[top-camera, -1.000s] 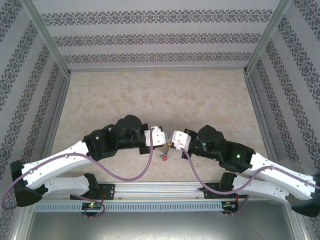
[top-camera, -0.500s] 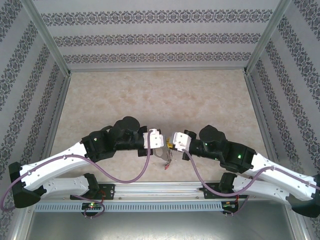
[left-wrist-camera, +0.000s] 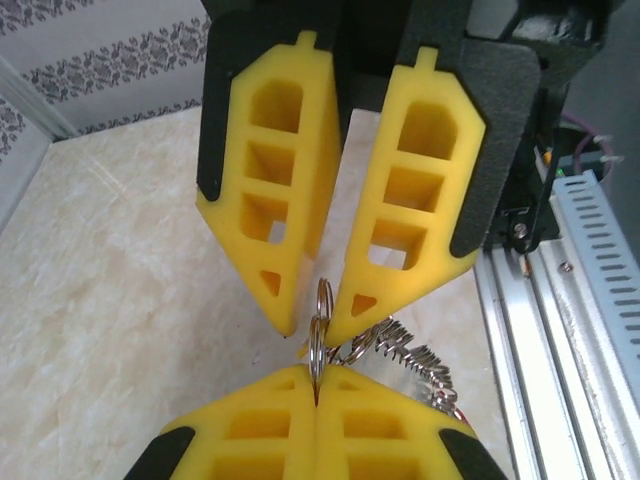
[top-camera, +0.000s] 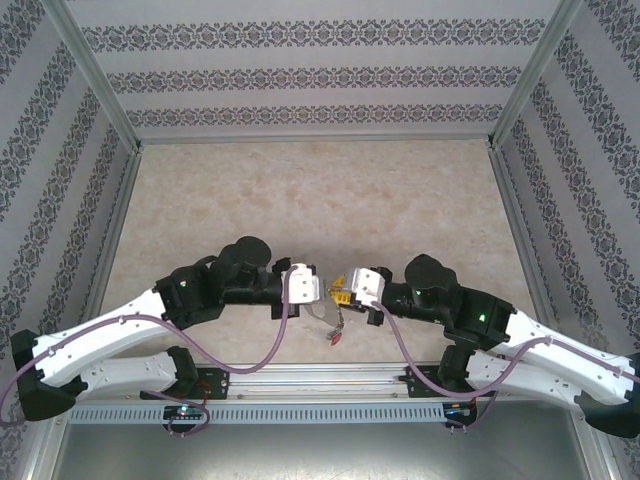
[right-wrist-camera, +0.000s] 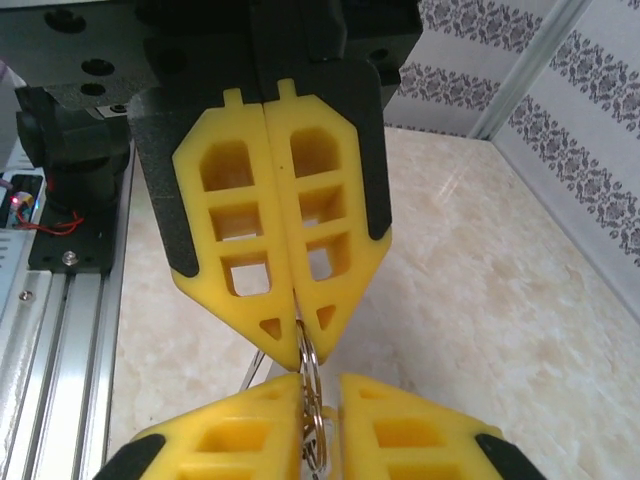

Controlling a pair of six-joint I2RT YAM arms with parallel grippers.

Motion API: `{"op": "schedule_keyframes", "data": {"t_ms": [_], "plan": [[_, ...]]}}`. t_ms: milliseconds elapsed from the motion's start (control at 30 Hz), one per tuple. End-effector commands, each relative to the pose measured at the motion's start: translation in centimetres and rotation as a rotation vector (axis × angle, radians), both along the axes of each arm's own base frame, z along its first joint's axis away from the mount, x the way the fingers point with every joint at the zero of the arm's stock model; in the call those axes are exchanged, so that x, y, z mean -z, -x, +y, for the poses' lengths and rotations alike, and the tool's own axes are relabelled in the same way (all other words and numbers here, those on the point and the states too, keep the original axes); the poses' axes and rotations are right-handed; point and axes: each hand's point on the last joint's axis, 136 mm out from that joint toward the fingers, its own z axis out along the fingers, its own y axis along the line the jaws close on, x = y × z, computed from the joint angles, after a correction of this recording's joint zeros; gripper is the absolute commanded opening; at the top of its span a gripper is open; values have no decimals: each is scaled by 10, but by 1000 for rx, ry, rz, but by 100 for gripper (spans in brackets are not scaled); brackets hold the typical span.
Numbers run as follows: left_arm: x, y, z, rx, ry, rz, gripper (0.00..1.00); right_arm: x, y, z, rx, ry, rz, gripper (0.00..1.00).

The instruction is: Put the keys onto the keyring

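In the left wrist view my left gripper [left-wrist-camera: 316, 385] is shut on a silver split ring, the keyring [left-wrist-camera: 320, 310], which it holds edge-on well above the table. My right gripper [left-wrist-camera: 312, 335] faces it tip to tip, open a little, with the ring's far part between its fingers. From the right wrist, my right gripper [right-wrist-camera: 322, 385] shows a gap beside the keyring [right-wrist-camera: 312, 400], while the left gripper [right-wrist-camera: 305, 350] pinches it. A metal chain hangs from the ring. From above, both grippers [top-camera: 322, 290] [top-camera: 341, 290] meet near the front edge, and a chain with a red end dangles below.
The aluminium rail [top-camera: 320, 378] and slotted cable duct [top-camera: 300, 412] run along the near edge. Patterned walls [top-camera: 320, 75] enclose the marble-look table [top-camera: 320, 200] on three sides. Purple cables [top-camera: 285, 335] loop under both wrists.
Both grippers have shifted slightly toward the near edge. The left gripper has closed on the ring. The right gripper's fingers have parted a little. The dangling chain swung slightly right.
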Motion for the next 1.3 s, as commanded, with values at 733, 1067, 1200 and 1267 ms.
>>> {"op": "schedule_keyframes", "data": {"t_ms": [733, 1067, 1200, 1267], "plan": [[-44, 13, -8, 91, 223, 25, 0, -10, 4, -8, 8, -55, -29, 0], [-4, -19, -4, -74, -43, -15, 32, 2, -20, -5, 107, 46, -56, 0], [4, -23, -6, -83, -78, -19, 30, -1, -17, -3, 84, 36, -61, 0], [8, -24, -6, -86, -101, -20, 30, -3, -16, -3, 82, 33, -63, 0]]}}
